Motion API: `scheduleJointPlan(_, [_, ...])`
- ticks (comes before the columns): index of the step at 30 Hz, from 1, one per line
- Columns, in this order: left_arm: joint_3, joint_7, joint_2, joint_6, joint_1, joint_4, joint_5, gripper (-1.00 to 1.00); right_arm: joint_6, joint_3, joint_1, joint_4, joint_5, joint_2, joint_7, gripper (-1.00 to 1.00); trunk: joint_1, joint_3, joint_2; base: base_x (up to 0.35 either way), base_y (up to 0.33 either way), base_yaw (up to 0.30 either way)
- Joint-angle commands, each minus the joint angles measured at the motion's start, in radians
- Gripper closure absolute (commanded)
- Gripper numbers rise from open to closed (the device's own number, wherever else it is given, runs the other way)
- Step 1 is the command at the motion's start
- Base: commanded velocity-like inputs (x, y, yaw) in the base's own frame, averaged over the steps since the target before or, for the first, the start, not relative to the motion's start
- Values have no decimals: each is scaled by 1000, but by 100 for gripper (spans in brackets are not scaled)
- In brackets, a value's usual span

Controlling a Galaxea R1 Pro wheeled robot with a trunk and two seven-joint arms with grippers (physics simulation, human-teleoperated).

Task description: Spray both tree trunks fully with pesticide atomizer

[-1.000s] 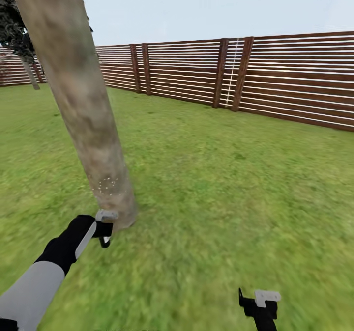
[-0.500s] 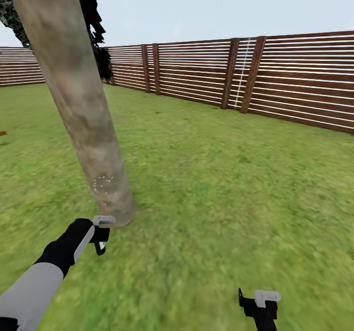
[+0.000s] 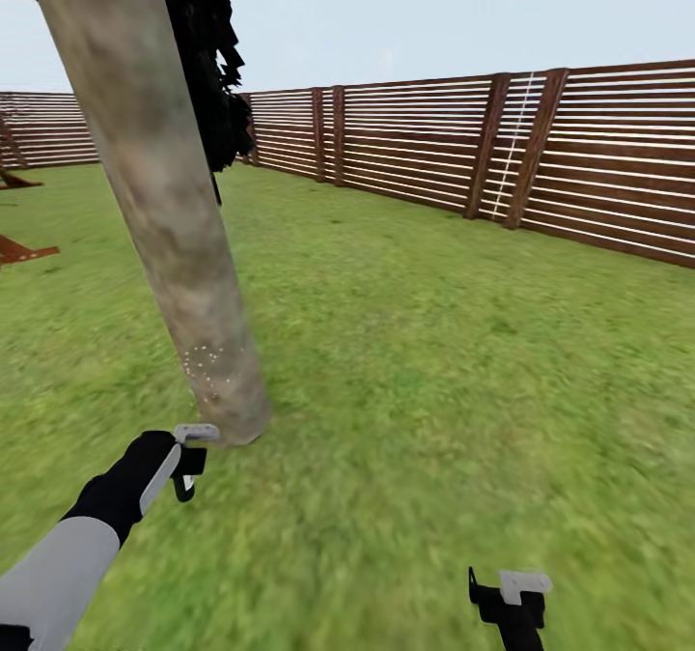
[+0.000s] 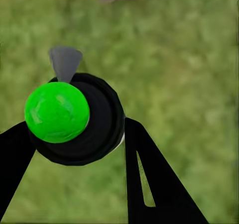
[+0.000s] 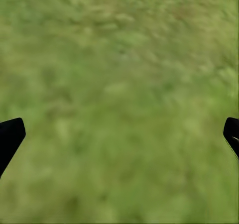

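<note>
No readable text, label, brand, number or sign appears on anything in these views.

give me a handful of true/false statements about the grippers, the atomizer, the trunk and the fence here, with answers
1. The left gripper is shut on the pesticide atomizer. True.
2. The right gripper holds a bottle. False: its fingers are spread wide with only grass between them.
3. Pale pesticide specks dot the tree trunk low down. True.
4. The specks cover the trunk from base to top. False: they sit in one small patch near the base.
5. The fence behind the lawn is white brick. False: it is brown horizontal wooden slats.
6. In the head view, the left gripper hangs near the foot of the trunk. True.
</note>
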Motion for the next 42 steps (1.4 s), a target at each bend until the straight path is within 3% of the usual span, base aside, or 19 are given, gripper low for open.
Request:
scheduleJointPlan(1, [-6,10,0,4,-1,-2,10,100,-1,9,0,-1,-5,0,-5,-100,0,-1,0,160,-257,276])
scheduleJointPlan(5, [-6,9,-3,3,-1,-1,12,100,-1,9,0,-1,-5,0,-5,-100,0,-1,0,159,-257,276])
scheduleJointPlan(8, [-9,15,-28,1,-3,-2,21,100,-1,9,0,-1,-6,0,-5,-100,0,-1,0,178,-244,277])
scheduleJointPlan(14, [-9,19,-33,0,-9,28,23,100,-1,8,0,-1,-5,-2,-4,-100,0,-1,0,214,-215,86])
scheduleJointPlan(15, [-9,19,-33,-8,-8,73,24,100,-1,8,0,-1,-5,-2,-4,-100,0,-1,0,221,-204,2])
scheduleJointPlan(17, [-9,20,-44,-110,-7,153,25,100,-1,7,0,-1,-5,-2,-4,-100,0,-1,0,218,-204,0])
scheduleJointPlan(21, [-9,19,-47,-148,-7,171,23,100,-1,8,0,-1,-5,-2,-4,-100,0,-1,0,207,-210,0])
scheduleJointPlan(42, [-11,18,-44,-153,-6,174,20,100,-1,9,0,-1,-5,-1,-5,-100,0,-1,0,117,-256,237])
